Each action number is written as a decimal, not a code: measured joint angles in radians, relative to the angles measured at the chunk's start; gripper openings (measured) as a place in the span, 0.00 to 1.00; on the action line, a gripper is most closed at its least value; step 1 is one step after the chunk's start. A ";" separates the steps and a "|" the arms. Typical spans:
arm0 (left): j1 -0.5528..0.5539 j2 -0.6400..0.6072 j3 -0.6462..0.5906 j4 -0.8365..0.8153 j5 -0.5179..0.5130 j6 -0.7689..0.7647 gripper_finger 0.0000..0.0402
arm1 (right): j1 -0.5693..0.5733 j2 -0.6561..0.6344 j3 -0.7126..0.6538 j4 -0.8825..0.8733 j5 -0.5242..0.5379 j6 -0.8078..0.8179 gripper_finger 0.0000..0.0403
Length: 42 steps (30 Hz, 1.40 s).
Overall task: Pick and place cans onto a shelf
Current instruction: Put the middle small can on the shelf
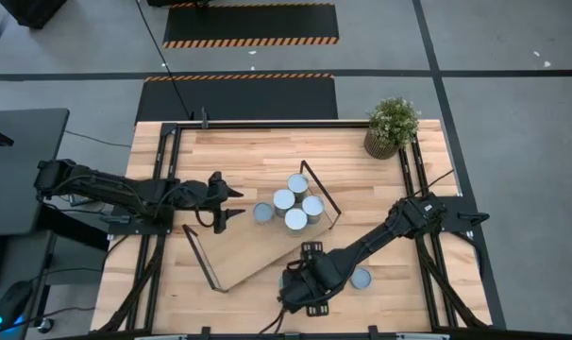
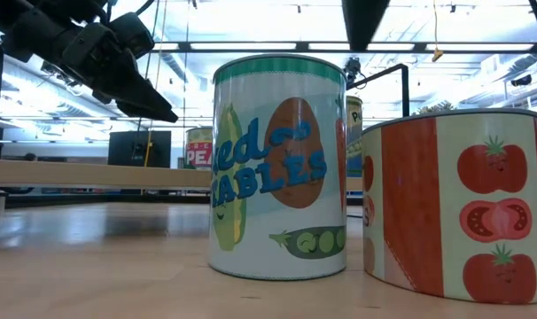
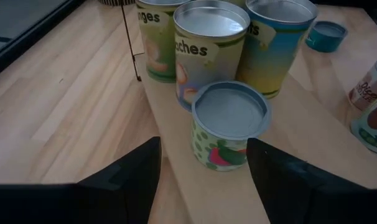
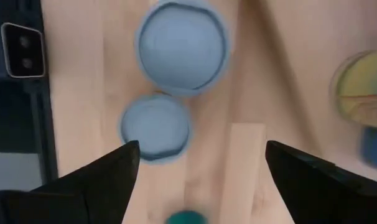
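Observation:
The shelf point(image 1: 239, 247) is a long light-wood board lying aslant on the table, with a black wire loop at each short end. Several cans point(image 1: 296, 200) stand clustered on its far right part. A short green-labelled can point(image 3: 229, 124) stands on the board beside them. My left gripper point(image 1: 237, 204) hovers open just short of it, its fingers point(image 3: 132, 180) well apart and touching nothing. My right gripper point(image 4: 202, 146) points down, open, above two cans point(image 4: 154, 127) near the table's front edge.
A mixed-vegetables can point(image 2: 277, 168) and a tomato can point(image 2: 459, 208) stand close to the low camera on the bare tabletop. Another can point(image 1: 361, 278) stands by the right arm. A potted plant point(image 1: 392, 126) sits at the far right corner.

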 joint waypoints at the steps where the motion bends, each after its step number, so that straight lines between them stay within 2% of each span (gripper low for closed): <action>1: 0.000 0.000 0.000 0.000 0.000 -0.001 0.60 | 0.003 0.000 -0.015 0.020 -0.018 0.006 0.88; 4: 0.000 0.000 0.000 0.000 0.000 -0.001 0.60 | 0.012 0.003 -0.073 0.101 -0.074 0.023 0.87; 16: 0.000 0.001 0.000 0.000 0.000 -0.001 0.60 | 0.049 0.002 -0.186 0.100 -0.104 0.078 0.87; 22: 0.000 0.001 0.000 0.000 0.000 -0.001 0.60 | 0.065 0.002 -0.310 0.228 -0.129 0.086 0.87; 26: 0.000 0.001 0.000 0.000 0.000 -0.001 0.60 | 0.068 0.002 -0.371 0.321 -0.100 0.081 0.87; 32: 0.000 0.001 0.000 -0.001 0.000 -0.001 0.60 | 0.065 0.002 -0.378 0.373 -0.002 0.075 0.87; 38: 0.000 0.001 0.000 -0.005 0.000 -0.001 0.60 | 0.059 0.002 -0.378 0.442 -0.010 0.051 0.86; 42: 0.000 0.001 0.000 -0.019 0.000 -0.001 0.60 | 0.054 0.002 -0.378 0.431 -0.009 0.052 0.80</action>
